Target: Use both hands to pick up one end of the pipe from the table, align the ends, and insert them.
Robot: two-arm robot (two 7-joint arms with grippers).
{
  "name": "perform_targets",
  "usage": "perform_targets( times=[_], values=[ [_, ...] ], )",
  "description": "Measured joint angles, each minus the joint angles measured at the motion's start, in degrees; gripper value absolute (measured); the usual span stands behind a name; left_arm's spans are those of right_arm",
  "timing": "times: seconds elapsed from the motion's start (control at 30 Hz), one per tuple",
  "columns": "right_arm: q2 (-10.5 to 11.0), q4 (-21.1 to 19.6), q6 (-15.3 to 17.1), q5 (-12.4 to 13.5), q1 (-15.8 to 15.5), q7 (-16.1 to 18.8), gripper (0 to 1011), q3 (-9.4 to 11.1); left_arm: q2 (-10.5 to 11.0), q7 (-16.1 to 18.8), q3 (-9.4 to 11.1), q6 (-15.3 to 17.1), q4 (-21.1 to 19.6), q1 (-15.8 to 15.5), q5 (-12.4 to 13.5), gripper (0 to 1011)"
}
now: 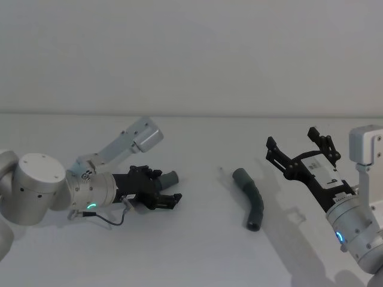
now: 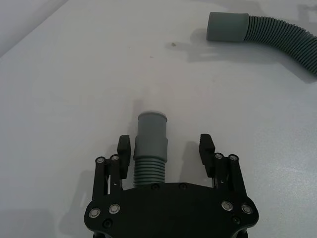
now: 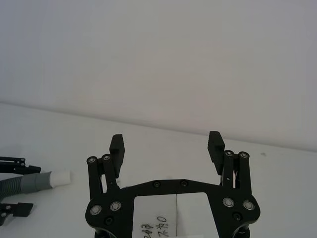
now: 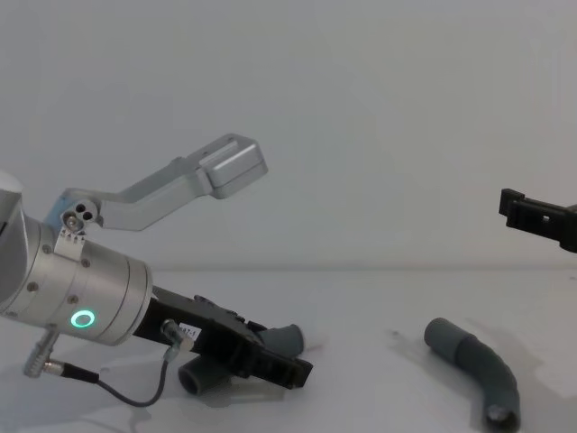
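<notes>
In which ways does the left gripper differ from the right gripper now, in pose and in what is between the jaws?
The left gripper is low, close to the table; the right gripper is raised above it. The left gripper's jaws stand on either side of the lighter pipe piece, not closed on it; the right gripper's jaws have nothing between them. Both are black and both are open.
</notes>
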Motion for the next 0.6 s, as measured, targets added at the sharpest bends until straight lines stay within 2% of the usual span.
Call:
perform_targets(
  times=[0.13,0.27,0.6],
  values=[
    [0.0,0.0,0.0,0.0,0.0,0.0,1002,0.0,-0.04,0.03,0.07,0.08,0.02,-0.08,0.17,754],
    [0.0,0.0,0.0,0.0,0.0,0.0,1001,0.0,-0.06,0.05,0.11,0.12,0.03,-0.11,0.27,684],
    [-0.01,0.0,0.01,0.0,0.0,0.0,1002,0.0,-0.11,0.11,0.17,0.19,0.08,-0.17,0.48,618]
  ],
)
